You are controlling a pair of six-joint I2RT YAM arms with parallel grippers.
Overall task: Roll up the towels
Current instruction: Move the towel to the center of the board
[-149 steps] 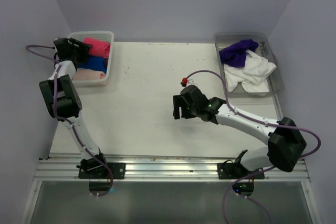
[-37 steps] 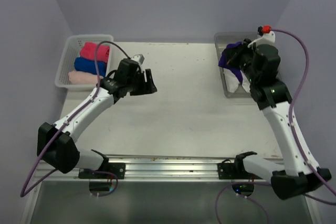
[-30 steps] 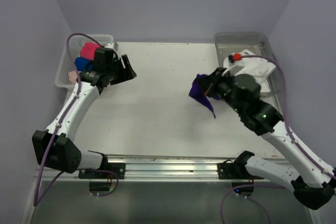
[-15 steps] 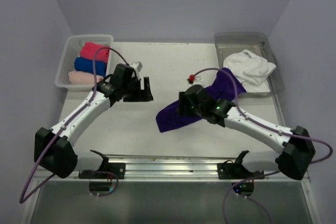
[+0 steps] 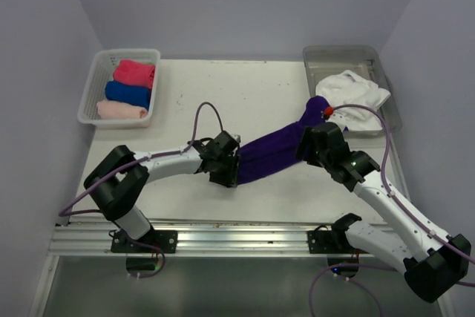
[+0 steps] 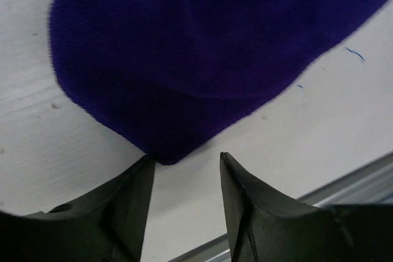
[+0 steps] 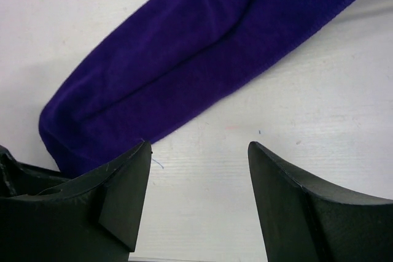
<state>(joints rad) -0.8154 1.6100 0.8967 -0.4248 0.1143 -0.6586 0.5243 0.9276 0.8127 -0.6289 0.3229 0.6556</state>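
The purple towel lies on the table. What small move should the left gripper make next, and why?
Probably ease the left gripper forward and close on the corner of the purple towel. Its jaws stand open with that corner at the gap, and the towel lies bunched, likely needing spreading before rolling.

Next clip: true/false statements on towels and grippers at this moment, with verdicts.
The purple cloth towel lies unrolled on the white table. True.
The white plastic basket holds three rolled towels. True.
The right gripper is shut on the purple towel. False: it is open, the towel beyond its fingertips.
The clear plastic tray is empty. False: a white towel lies in it.
The left gripper is open at the towel's end. True.
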